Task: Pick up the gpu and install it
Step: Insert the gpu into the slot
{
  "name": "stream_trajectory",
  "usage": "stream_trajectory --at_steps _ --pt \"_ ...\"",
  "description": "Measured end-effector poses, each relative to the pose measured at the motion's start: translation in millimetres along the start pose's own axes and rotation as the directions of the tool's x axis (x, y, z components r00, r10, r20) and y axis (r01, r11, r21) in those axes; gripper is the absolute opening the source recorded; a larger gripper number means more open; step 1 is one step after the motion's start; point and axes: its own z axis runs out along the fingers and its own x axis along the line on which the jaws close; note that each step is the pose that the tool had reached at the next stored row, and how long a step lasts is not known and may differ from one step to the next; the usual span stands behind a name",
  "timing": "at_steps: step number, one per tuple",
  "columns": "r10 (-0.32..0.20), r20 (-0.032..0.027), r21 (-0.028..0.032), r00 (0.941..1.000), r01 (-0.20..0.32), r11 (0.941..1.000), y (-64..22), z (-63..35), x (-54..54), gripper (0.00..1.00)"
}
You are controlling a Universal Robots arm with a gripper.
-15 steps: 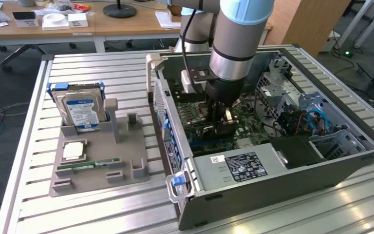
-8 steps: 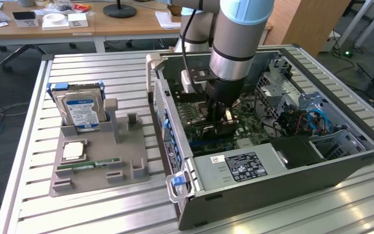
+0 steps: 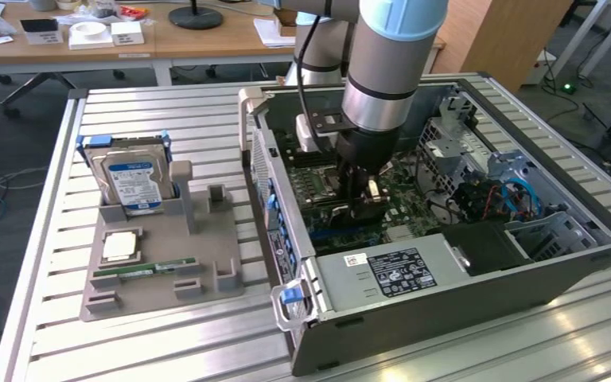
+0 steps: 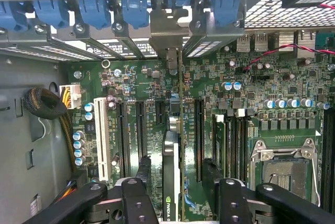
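Gpu (image 4: 171, 182) stands on its edge between the two fingers (image 4: 137, 203) of the gripper (image 4: 180, 203), at the bottom middle of the wrist view. The jaws stand wide, one finger on each side of the card, and whether the pads touch its faces I cannot tell; it looks released more than clamped.

I judge the card to be light and stiff, with smooth flat faces that may slip, and fragile at its small parts and its contact edge. The best place to hold it seems the two flat faces near the upper edge, away from the connector.

From above it looks like a thin dark strip with a green line of board beside it. Its lower edge appears to sit in line with a long black slot (image 4: 180, 114) of the motherboard (image 4: 272, 77). Further up the frame, its silver bracket (image 4: 166, 30) reaches the row of blue clips (image 4: 136, 12) at the rear wall.

In the exterior view the gripper (image 3: 361, 208) is low inside the open computer case (image 3: 444, 314), in the middle of the frame. At the middle left lies a grey tray (image 3: 162, 278) with a hard drive (image 3: 136, 179) standing in it.
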Motion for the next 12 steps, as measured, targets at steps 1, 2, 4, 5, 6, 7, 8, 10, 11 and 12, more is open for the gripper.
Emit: stream_trajectory --at_steps 1,2,4,5,6,7,8,10,11,12 --pt "0.0 0.0 0.0 1.0 0.0 1.0 0.0 0.0 0.0 0.52" --pt "0.0 0.0 0.0 1.0 0.0 1.0 0.0 0.0 0.0 0.5" --pt "0.0 0.0 0.0 1.0 0.0 1.0 0.0 0.0 0.0 0.44" --pt "0.0 0.0 0.0 1.0 0.0 1.0 0.0 0.0 0.0 0.38" --pt "0.0 0.0 0.0 1.0 0.0 1.0 0.0 0.0 0.0 0.32" --pt "0.0 0.0001 -0.0001 1.0 0.0 1.0 0.0 0.0 0.0 0.32" --pt "0.0 0.0 -0.0001 1.0 0.0 1.0 0.0 0.0 0.0 0.27" --pt "0.0 -0.0001 0.0 1.0 0.0 1.0 0.0 0.0 0.0 0.27" --pt "0.0 0.0 0.0 1.0 0.0 1.0 0.0 0.0 0.0 0.27" --pt "0.0 0.0 0.0 1.0 0.0 1.0 0.0 0.0 0.0 0.27"
